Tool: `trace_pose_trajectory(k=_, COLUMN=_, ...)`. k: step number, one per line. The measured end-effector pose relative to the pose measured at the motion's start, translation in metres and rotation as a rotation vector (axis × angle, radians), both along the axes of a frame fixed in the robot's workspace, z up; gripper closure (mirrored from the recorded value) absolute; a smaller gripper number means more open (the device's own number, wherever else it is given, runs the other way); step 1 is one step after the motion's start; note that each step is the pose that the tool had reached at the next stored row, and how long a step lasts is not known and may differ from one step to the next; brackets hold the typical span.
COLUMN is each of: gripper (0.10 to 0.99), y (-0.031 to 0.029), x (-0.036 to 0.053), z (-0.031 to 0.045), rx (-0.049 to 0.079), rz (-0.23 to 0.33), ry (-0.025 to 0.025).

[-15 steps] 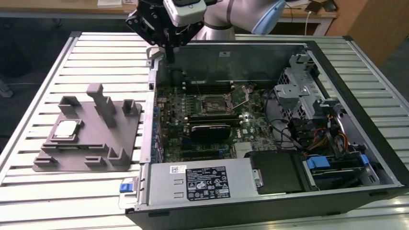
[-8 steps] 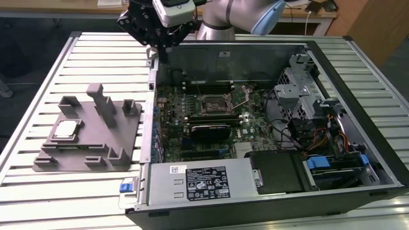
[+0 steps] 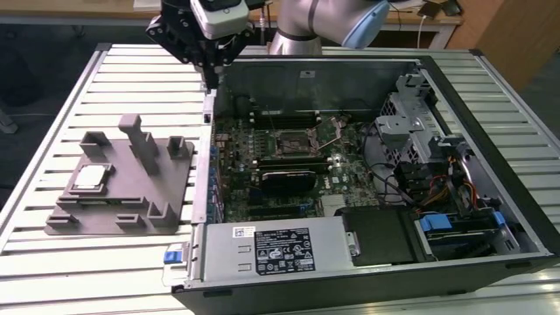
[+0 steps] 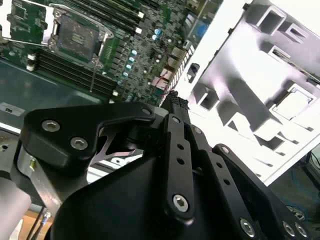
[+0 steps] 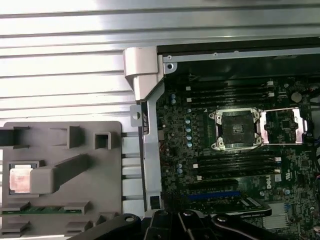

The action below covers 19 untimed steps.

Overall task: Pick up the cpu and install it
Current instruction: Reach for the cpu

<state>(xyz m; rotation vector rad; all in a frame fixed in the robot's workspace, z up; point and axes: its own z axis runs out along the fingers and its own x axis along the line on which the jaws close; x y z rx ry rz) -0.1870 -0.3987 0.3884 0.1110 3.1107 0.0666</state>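
Nearest, front of the open computer case (image 3: 368,82): power supply (image 3: 271,249) lying flat, label up

On the exterior view's left of the case, just beside its wall: grey fixture plate (image 3: 96,222) with upright posts, on the slatted metal desk (image 3: 131,72)

cpu (image 3: 90,178) lies flat in a square recess on the plate's side away from the case, well apart from the tool. It's a small flat square with a pale silver top, dull sheen, thin darker rim. In the first wrist view the cpu (image 5: 19,179) has one edge hidden behind a grey post (image 5: 55,176)

Mid-case: motherboard (image 3: 254,197), socket (image 3: 292,142) open, metal frame (image 5: 282,125) swung aside right next to it

Far: tool (image 3: 212,82) hangs over the case's far corner on the fixture side, pointing down. In the second wrist view its fingertips (image 4: 174,104) are pinched narrow against each other, empty
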Motion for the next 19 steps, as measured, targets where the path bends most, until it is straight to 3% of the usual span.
trace_pose_trajectory(k=19, gripper=0.98, y=0.0, x=-0.0409, z=-0.0054, rx=0.0, rz=0.0, ry=0.0)
